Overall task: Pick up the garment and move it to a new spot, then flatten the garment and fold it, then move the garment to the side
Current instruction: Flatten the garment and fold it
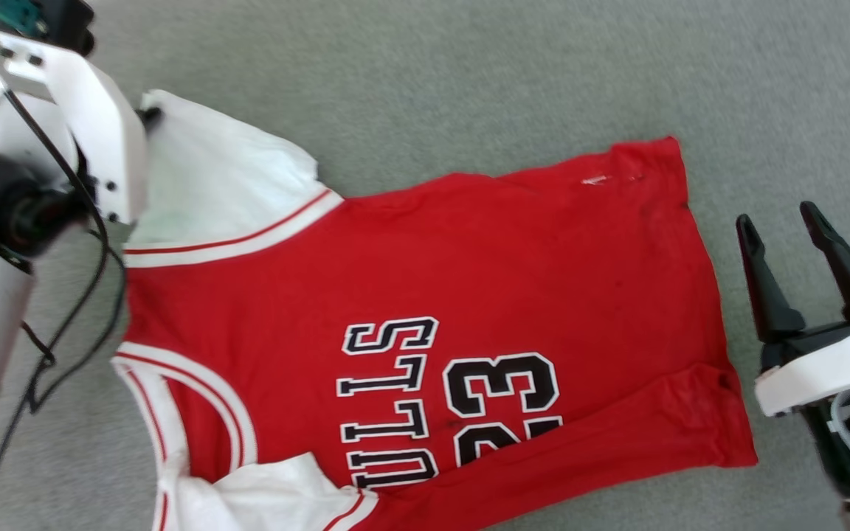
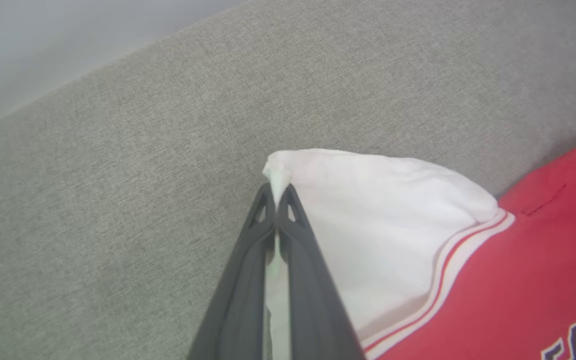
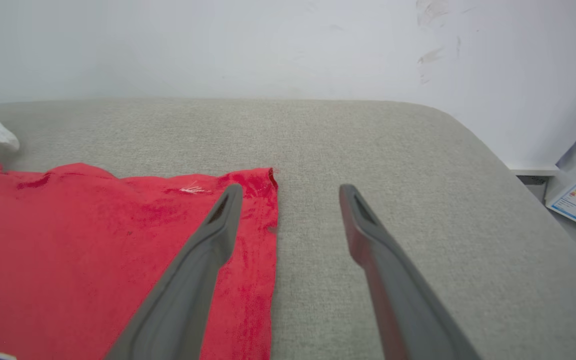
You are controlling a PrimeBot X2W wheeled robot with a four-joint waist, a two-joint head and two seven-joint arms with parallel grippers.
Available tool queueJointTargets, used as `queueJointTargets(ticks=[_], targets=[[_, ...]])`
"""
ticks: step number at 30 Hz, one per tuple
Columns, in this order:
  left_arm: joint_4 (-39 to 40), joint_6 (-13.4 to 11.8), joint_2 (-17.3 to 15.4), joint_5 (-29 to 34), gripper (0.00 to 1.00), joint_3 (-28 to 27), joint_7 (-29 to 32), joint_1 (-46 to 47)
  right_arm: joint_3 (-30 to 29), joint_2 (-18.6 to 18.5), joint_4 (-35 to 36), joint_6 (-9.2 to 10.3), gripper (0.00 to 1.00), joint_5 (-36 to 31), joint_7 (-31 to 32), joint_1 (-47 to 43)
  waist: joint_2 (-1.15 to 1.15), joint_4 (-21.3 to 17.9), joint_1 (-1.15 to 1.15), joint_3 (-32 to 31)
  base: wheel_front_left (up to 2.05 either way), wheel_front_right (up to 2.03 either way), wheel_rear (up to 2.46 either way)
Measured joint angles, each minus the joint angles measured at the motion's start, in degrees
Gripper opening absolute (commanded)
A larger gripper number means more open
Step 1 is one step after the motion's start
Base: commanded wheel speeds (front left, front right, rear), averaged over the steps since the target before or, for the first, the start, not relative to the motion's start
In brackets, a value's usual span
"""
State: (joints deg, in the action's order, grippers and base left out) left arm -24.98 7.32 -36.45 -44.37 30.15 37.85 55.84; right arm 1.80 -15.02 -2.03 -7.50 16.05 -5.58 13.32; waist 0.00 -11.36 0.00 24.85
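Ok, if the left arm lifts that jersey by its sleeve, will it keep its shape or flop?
Probably flops: the garment lies limp and wrinkled, its sleeve bunched where the jaws of the left gripper pinch it. Likely light: thin-looking cloth.

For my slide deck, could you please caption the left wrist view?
Left hand shut on a white sleeve tip of the red garment, over the grey fabric surface.
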Motion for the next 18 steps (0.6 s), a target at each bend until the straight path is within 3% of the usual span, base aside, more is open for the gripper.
queueJointTargets(ticks=[5,11,18], targets=[[6.71,0.07,0.29,-3.12,0.0,1.78,-4.49,-3.24,-1.31,-4.98,2.07,0.0,1.0,1.88,9.68,0.02,0.0,2.91,0.0,-3.17,0.0,0.0,0.0],[16.67,0.08,-1.57,-4.31,0.0,4.17,-7.69,-7.42,-0.74,-11.03,4.61,0.0,1.0,4.64,27.86,2.33,0.0,7.24,0.0,-5.54,0.0,0.0,0.0],[28.98,-0.59,-3.41,-4.28,0.0,4.89,-8.89,-11.43,-1.33,-13.49,3.5,-0.02,1.0,8.79,48.98,7.43,0.0,12.34,0.0,-5.69,0.0,0.0,0.0]])
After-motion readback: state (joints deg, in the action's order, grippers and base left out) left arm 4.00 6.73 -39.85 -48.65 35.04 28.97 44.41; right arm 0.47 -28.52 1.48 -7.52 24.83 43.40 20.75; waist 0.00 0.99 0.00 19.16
